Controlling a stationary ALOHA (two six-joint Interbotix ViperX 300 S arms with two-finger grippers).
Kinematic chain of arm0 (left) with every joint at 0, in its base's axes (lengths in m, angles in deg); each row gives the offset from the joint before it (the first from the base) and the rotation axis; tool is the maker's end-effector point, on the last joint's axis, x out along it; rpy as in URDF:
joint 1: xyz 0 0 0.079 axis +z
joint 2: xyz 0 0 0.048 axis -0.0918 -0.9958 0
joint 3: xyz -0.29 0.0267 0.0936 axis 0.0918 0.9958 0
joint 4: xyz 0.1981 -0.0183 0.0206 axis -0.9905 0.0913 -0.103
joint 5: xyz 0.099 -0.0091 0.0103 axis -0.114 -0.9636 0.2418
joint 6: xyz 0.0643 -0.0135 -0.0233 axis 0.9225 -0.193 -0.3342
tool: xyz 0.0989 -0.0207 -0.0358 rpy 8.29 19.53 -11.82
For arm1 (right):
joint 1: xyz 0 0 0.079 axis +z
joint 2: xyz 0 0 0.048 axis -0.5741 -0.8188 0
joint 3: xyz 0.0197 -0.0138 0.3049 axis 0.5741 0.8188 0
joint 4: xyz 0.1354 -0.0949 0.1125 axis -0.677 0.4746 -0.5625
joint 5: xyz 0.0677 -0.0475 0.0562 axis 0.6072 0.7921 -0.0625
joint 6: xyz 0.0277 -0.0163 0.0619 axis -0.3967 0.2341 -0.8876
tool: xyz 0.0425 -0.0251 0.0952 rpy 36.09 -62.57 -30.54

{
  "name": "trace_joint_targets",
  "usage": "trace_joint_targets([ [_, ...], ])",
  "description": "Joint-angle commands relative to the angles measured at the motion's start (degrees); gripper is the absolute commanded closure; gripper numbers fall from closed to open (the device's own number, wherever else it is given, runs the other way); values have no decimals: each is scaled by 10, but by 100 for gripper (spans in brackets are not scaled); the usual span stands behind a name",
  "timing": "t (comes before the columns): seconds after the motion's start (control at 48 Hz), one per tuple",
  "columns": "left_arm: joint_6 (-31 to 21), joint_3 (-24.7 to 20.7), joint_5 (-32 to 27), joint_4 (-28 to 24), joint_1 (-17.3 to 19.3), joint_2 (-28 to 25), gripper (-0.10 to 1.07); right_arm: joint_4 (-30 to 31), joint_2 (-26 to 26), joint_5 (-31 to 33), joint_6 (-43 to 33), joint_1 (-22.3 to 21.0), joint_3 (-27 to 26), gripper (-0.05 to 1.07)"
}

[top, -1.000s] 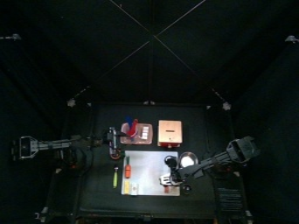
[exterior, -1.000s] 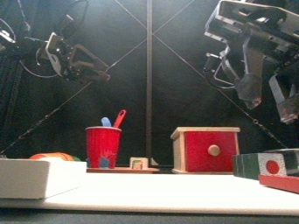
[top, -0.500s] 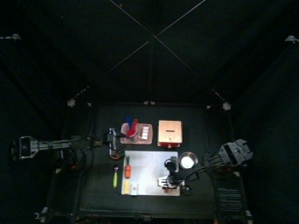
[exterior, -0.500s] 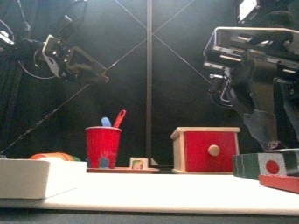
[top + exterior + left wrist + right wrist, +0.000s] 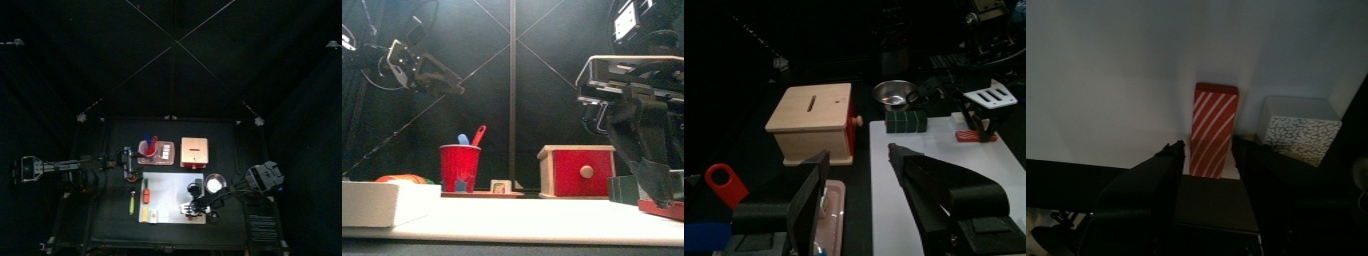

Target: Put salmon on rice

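Red-striped salmon (image 5: pixel 1213 128) lies on the white mat (image 5: pixel 1120 90), just ahead of the right gripper (image 5: pixel 1208 160), jaws apart; rice (image 5: pixel 1300 136) beside it.

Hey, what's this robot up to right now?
The right gripper is low over the white mat, fingers open on either side of the salmon, a red-and-white striped piece lying flat. Nothing is gripped yet. The rice sits right beside the salmon on the mat. The left gripper hangs open above the mat's other side, holding nothing. A wooden box and a red cup stand behind the mat.
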Motion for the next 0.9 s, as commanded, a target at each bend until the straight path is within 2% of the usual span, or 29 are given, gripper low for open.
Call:
trace_joint_targets([
  [0.0,0,-4,5,-2,-1,12,11,2,4,-2,1,-4,-17,23],
  [0.333,0,8,5,-3,-3,46,11,4,-19,5,1,-8,-38,26],
  [0.667,0,10,5,-25,-11,46,11,-5,-33,34,0,-18,-57,30],
  [0.875,-1,12,5,-25,-11,46,11,-3,-28,47,0,-19,-60,38],
])
